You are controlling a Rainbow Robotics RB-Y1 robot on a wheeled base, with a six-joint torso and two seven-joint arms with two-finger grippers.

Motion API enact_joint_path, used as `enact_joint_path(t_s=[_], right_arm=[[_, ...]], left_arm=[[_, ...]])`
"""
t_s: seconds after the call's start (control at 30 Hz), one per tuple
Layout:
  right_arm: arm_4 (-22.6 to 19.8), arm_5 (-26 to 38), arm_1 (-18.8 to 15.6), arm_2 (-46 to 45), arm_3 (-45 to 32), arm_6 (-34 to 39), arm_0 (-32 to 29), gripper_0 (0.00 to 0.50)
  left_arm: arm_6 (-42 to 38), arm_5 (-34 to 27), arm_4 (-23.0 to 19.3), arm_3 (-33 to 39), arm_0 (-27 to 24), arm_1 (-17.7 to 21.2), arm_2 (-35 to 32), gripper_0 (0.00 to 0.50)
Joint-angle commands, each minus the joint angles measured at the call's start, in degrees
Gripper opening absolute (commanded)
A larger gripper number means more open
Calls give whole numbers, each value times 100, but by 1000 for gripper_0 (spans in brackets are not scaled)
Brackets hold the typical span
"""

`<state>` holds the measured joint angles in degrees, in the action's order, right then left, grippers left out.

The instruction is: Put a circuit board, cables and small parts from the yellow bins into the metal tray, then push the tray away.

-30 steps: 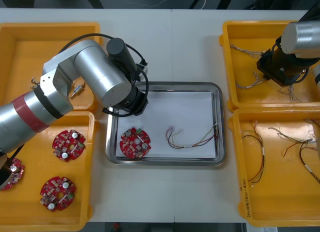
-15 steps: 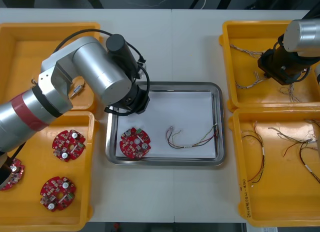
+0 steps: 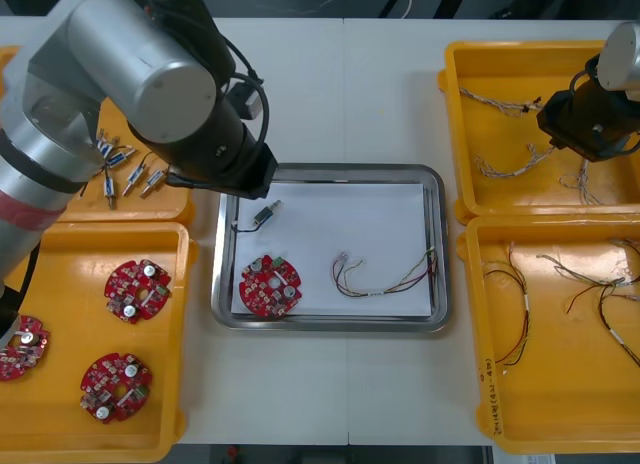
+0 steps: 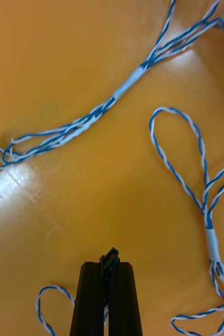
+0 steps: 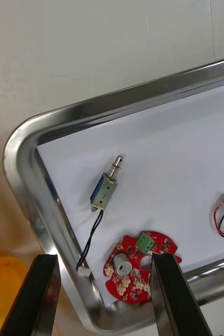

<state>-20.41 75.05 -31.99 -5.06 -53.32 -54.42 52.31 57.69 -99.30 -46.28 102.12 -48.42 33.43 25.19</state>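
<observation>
A: While your left gripper (image 5: 104,260) hangs over the left side of the metal tray (image 5: 22,157), fingers spread wide and holding nothing, check what lies below it. You have a small metal part (image 5: 105,189) with its black lead on the white liner, just beside the circuit board (image 5: 138,260).

B: A red and yellow cable (image 3: 385,279) lies further right in the tray. So your live step, by my reading, is on the other side. Your right gripper (image 4: 110,262) is low in the far right yellow bin (image 3: 452,134), fingers pressed together among the twisted blue and white cables (image 4: 127,84).

A: A strand is pinched between them, as you can tell from here. Rise slowly and watch for it to follow.

B: As it comes up, keep it clear of its neighbours, which loop close by. Carry it high over the bin wall to the tray's bare middle.
</observation>
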Motion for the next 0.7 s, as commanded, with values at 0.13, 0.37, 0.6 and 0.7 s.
enact_joint_path(t_s=[0.13,0.37,0.6,0.7], right_arm=[[204,36,-317,-311,-170,-121,341,0],[239,-96,-326,-364,-170,-148,341,0],[274,-307,-326,-382,-152,-192,341,0],[283,-369,-326,-382,-152,-244,341,0]], left_arm=[[-232,-581,-356,397,-282,437,-761,500],[-91,-889,-417,388,-282,762,-1068,500],[524,-1070,-514,54,-273,1017,-1701,500],[691,-1070,-523,-131,-273,1087,-1912,500]])
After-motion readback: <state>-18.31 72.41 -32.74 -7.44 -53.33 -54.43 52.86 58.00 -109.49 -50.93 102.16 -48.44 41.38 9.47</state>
